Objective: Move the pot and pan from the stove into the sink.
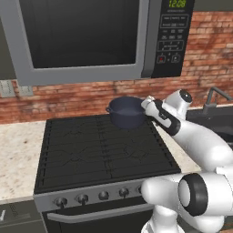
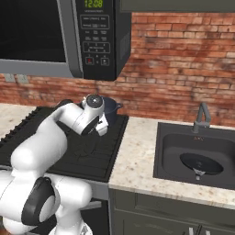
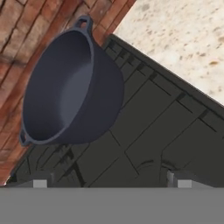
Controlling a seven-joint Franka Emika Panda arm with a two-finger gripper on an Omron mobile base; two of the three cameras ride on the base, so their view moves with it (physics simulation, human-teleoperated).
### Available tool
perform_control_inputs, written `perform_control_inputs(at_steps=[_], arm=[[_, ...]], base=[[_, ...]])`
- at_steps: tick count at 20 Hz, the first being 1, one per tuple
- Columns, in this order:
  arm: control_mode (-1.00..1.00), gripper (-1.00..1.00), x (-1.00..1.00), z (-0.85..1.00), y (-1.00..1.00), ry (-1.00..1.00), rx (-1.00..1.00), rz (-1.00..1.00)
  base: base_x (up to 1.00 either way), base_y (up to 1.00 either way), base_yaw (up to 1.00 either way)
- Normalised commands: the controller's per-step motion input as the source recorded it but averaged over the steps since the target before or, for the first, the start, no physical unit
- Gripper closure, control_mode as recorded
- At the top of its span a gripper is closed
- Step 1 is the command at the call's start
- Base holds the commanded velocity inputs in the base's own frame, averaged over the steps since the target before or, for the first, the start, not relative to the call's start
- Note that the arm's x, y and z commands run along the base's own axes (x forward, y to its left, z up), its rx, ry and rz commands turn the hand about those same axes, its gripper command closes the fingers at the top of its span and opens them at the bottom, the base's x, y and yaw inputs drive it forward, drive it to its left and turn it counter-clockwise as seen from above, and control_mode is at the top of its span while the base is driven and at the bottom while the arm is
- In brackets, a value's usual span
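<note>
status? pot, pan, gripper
Gripper open, empty, short of the pot. Pot on stove, back right. Pan in sink. Path clear.

**Arm reaching, jaws wide**

Rose from five o'clock in the left base view, elbow bent, forearm stretched toward ten o'clock. Gripper (image 3: 109,178) stood fully open, fingertips (image 3: 40,180) parted at six o'clock in hand view, grasping nothing.

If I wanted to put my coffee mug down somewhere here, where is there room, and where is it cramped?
The beige counter between the stove and the sink is bare. So are the stove's front grates, ahead of the pot. It is crowded at the stove's back right corner, where the pot stands with the arm beside it, and in the sink, where the pan lies.
</note>
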Motion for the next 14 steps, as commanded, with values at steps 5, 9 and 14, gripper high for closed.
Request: perform_control_inputs(at_steps=[5, 9, 14], arm=[[-1.0, -1.0, 0.52, 0.0, 0.03, 0.0, 0.0, 0.0], [-1.0, -1.0, 0.36, -0.07, 0.0, 0.0, 0.0, 0.0], [-1.0, -1.0, 0.07, -0.05, 0.0, 0.0, 0.0, 0.0]], base=[[0.0, 0.0, 0.0], [0.0, 0.0, 0.0], [0.0, 0.0, 0.0]])
